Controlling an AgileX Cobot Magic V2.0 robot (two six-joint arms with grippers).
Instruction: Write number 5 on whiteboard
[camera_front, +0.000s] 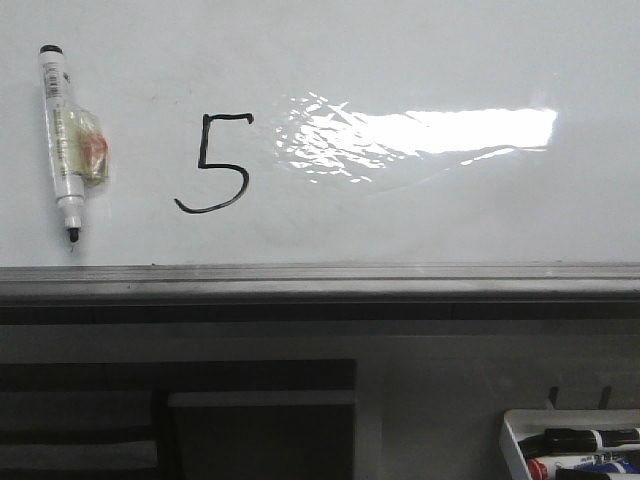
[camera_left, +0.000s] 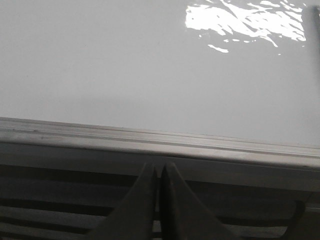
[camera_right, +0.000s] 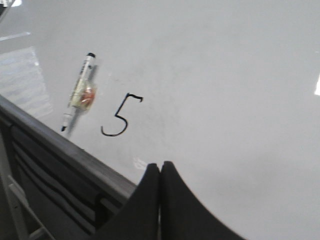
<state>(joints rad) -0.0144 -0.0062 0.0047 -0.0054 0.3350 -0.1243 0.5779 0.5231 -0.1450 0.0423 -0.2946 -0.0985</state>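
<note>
— Although hardly anything seems left to do, worth checking: digit actually finished?

— Looks finished. Number 5 (camera_front: 214, 163) drawn in thin black line on the whiteboard (camera_front: 420, 60), left of centre, with a short top bar, a vertical stroke and a round hooked belly. Sits just left of the bright glare patch (camera_front: 420, 135) and a little beyond the grey metal strip (camera_front: 320, 275) along the near edge.

— And the marker?

— Lies flat on the board, to the left of the digit and clear of it, uncapped tip pointing toward the near edge. Marker (camera_front: 66, 140) touched by neither arm.

— Grippers?

— Left gripper (camera_left: 159, 172) pressed closed, fingers together, holding nothing, hovering on the near side of the metal strip. Right gripper (camera_right: 160, 170) likewise closed and empty, hanging over bare board, to the right of the digit and apart from it.

— Anything remaining, then?

— Judging from this, writing done. Possibly only returning the marker to the small tray (camera_front: 515, 425) at near right, where other markers (camera_front: 585, 440) already lie; cannot say whether the task requires that.
</note>
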